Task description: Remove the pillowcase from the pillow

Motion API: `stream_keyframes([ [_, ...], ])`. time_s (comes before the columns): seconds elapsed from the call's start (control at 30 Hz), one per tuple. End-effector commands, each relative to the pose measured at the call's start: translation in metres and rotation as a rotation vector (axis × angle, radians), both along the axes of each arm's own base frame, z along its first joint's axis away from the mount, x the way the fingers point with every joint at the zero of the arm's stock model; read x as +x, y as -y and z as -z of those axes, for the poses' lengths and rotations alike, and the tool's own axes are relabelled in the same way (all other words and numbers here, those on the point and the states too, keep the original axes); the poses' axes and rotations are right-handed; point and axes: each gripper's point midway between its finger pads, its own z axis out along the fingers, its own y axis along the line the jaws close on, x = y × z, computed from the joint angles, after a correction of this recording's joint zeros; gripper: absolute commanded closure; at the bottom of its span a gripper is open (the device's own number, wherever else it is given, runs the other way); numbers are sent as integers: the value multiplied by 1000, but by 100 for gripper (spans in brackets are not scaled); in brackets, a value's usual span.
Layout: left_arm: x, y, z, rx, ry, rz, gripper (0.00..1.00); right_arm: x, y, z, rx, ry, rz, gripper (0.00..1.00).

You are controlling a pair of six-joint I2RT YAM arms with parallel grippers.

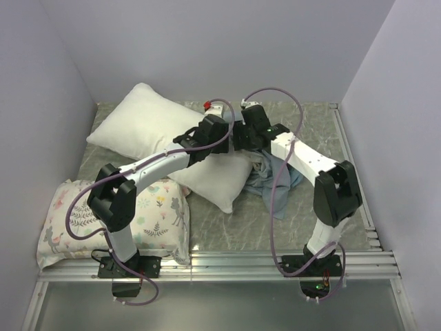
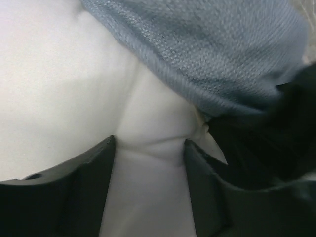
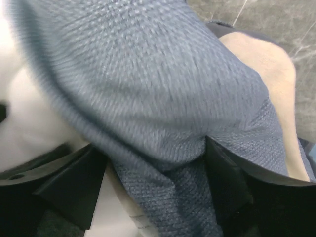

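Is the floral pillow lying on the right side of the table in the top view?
No, the floral pillow lies at the near left, beside the left arm's base.

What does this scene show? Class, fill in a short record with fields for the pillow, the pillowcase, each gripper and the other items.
pillow: white, mid-table, partly uncovered
pillowcase: bunched at the pillow's right end, grey-blue side showing
left gripper: fingers astride white pillow fabric
right gripper: fingers astride pillowcase cloth
other: floral pillow
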Motion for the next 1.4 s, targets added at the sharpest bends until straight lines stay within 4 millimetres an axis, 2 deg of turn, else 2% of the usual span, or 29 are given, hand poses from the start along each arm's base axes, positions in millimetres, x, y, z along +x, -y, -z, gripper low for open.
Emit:
stream_keyframes([
  [0.0,-21,-9,45,43,-137,16,45,15,16,19,-41,-30,96,26],
  [0.03,-21,-10,49,40,-143,15,50,17,19,22,-35,-37,105,40],
  [0.07,-21,-11,53,33,-154,16,60,18,21,22,-25,-41,115,50],
  [0.13,-21,-15,60,25,-171,13,68,23,36,24,-19,-48,160,74],
  [0.17,-22,-15,64,23,-182,16,75,26,42,21,-17,-42,182,81],
  [0.23,-23,-19,71,29,-197,15,83,30,63,18,-11,-38,244,91],
  [0.3,-22,-22,78,30,-211,11,97,35,83,10,14,-25,295,95],
  [0.33,-23,-23,82,32,-223,8,100,35,90,8,24,-25,316,98],
  [0.4,-22,-24,85,19,-230,9,100,37,104,1,34,-13,356,100],
  [0.53,-18,-33,83,-14,-231,-19,100,41,153,-6,45,-5,476,100],
  [0.63,-4,-44,58,-95,-195,-58,100,41,176,-20,71,15,535,100],
  [0.67,0,-47,44,-132,-175,-63,100,41,188,-29,68,35,568,100],
  [0.77,21,-66,13,-224,-139,-103,100,37,208,-56,67,85,622,100],
  [0.8,26,-71,5,-242,-131,-116,100,36,222,-64,74,98,658,100],
  [0.83,37,-80,-12,-262,-105,-135,100,34,228,-72,87,110,672,100],
  [0.9,48,-88,-29,-276,-80,-151,100,28,247,-93,122,151,714,100],
  [0.93,57,-89,-49,-297,-44,-153,100,26,253,-100,127,166,729,100],
  [1.0,69,-102,-57,-309,-39,-185,100,17,266,-123,140,215,762,100],
  [1.03,78,-108,-71,-327,-9,-199,100,14,269,-131,145,231,770,100],
  [1.07,83,-109,-73,-340,-8,-204,100,9,274,-144,150,258,779,100],
  [1.1,91,-111,-90,-355,25,-208,100,5,280,-156,151,278,795,100],
  [1.13,97,-114,-94,-359,32,-217,100,2,283,-164,153,293,802,100],
  [1.17,102,-114,-87,-346,8,-224,100,-3,285,-176,158,317,806,100],
  [1.2,107,-114,-91,-349,15,-226,100,-7,286,-187,166,338,805,100],
  [1.27,119,-108,-100,-363,22,-204,100,-12,280,-201,195,365,780,100],
  [1.33,122,-99,-105,-382,20,-172,100,-11,266,-200,243,357,726,100],
  [1.37,123,-94,-99,-390,4,-161,100,-11,255,-198,248,353,699,100],
])
